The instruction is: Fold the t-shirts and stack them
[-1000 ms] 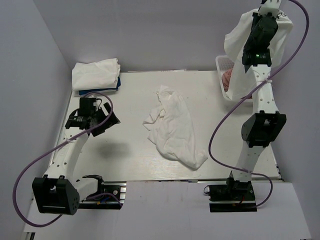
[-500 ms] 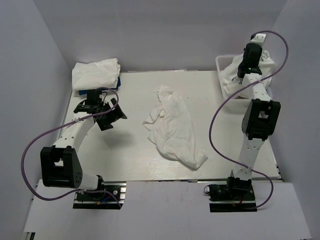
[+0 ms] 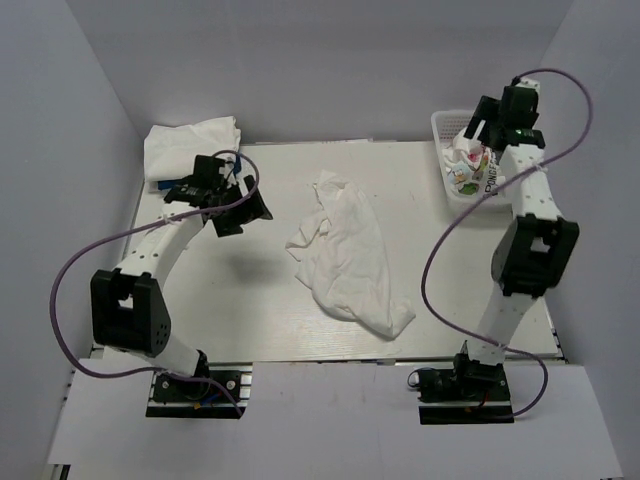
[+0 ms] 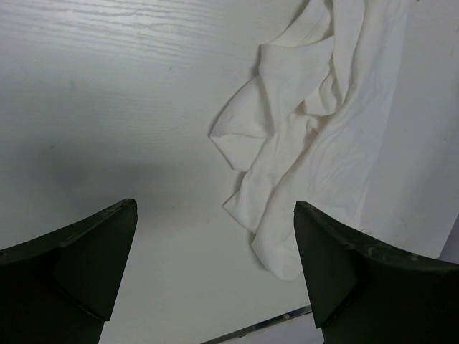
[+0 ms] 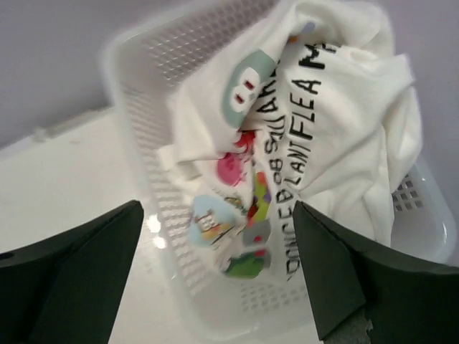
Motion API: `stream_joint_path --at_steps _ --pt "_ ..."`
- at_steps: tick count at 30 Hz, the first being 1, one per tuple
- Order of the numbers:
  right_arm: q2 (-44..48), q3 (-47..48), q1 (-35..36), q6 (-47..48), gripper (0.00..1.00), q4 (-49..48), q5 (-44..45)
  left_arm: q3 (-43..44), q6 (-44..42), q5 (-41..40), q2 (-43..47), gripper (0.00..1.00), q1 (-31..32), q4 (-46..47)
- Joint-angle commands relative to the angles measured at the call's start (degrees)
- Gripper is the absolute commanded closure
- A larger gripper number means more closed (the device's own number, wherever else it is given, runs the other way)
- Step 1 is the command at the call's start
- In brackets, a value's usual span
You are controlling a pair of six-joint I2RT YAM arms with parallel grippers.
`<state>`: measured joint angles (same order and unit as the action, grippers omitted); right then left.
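While the right hand (image 3: 488,125) hovers spread wide and empty over the white basket (image 3: 441,128) at the bench's (image 3: 240,310) far right, the cartoon-print t-shirt (image 3: 468,172) lies bunched inside it. The left hand (image 3: 240,205), equally spread and empty, hangs above bare bench left of a crumpled white t-shirt (image 3: 345,260) at mid-bench. At the far left corner a folded white t-shirt (image 3: 190,145) rests on a dark blue t-shirt (image 3: 237,166).

Soft, even light comes from overhead, bright on the pale table (image 3: 250,310), where the left pincer (image 3: 242,212) casts only a faint grey shadow. Small glints shine on the basket (image 5: 143,129), and the printed shirt (image 5: 337,122) inside looks slightly blurred.
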<state>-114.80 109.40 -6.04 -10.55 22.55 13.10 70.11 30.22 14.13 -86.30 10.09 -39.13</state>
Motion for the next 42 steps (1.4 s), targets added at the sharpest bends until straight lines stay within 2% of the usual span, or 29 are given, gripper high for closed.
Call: stream_joint_path --at_steps 1,3,4,6,7,10,11,14,18,21,24,26,28,32,34,40,42 --pt "20.4 -9.8 1.1 -4.5 0.10 0.2 -6.7 4.5 -2.5 -3.9 -3.5 0.00 3.2 -1.3" --pt "25.2 -22.2 2.5 -5.0 0.10 -2.8 -10.9 5.7 -3.1 -5.2 -5.7 0.00 5.7 -1.3" --pt "31.3 -24.7 3.7 -5.4 0.10 -2.5 -12.1 6.3 -3.1 -5.9 -6.9 0.02 6.4 -1.3" --pt "34.9 -33.8 5.9 -5.5 0.10 -2.0 -16.6 7.8 -3.8 -7.0 -10.6 0.03 8.5 -1.3" --pt "39.6 -35.8 7.8 -5.8 0.10 -1.4 -16.8 8.8 -3.8 -7.0 -12.0 0.05 9.2 -1.3" --pt "45.3 -45.8 10.7 -9.7 0.10 1.9 -15.7 11.0 -5.4 -7.9 -17.6 0.11 11.3 -2.3" --pt "47.8 -47.4 12.0 -11.0 0.10 3.4 -16.7 11.9 -5.4 -8.8 -19.0 0.17 11.3 -3.1" --pt "54.3 -54.5 14.4 -12.1 0.10 8.9 -19.5 13.9 -5.4 -14.0 -23.2 0.25 12.9 -5.2" --pt "57.7 -62.4 17.3 -12.7 0.10 17.3 -20.7 12.4 -5.4 -14.0 -24.4 0.27 14.6 -3.5" --pt "58.3 -69.1 19.2 -12.7 0.10 19.7 -21.7 12.4 -5.4 -16.1 -27.5 0.31 15.8 -2.8" --pt "59.0 -73.4 21.3 -12.8 0.10 17.7 -24.7 14.0 -5.4 -16.8 -30.7 0.35 16.4 -2.3" --pt "58.6 -74.2 22.9 -12.3 0.10 15.6 -26.7 14.5 -5.4 -15.6 -31.2 0.39 16.4 -1.1" --pt "57.5 -73.7 25.7 -12.2 0.10 14.1 -27.6 14.0 -5.4 -13.4 -32.0 0.48 17.0 0.6" --pt "53.3 -72.8 28.9 -11.2 0.10 8.5 -28.0 11.6 -4.6 -11.6 -32.0 1.00 17.5 5.1" --pt "50.6 -71.3 30.7 -10.5 0.10 6.6 -28.5 10.2 -4.1 -11.6 -30.8 1.00 17.5 6.9" --pt "41.7 -67.0 32.0 -10.5 0.10 3.1 -14.6 3.8 -3.0 -15.4 -21.8 1.00 17.5 9.9" --pt "40.0 -65.6 31.8 -13.4 0.10 -0.1 -13.4 2.0 -2.4 -15.9 -19.4 1.00 17.5 9.9"
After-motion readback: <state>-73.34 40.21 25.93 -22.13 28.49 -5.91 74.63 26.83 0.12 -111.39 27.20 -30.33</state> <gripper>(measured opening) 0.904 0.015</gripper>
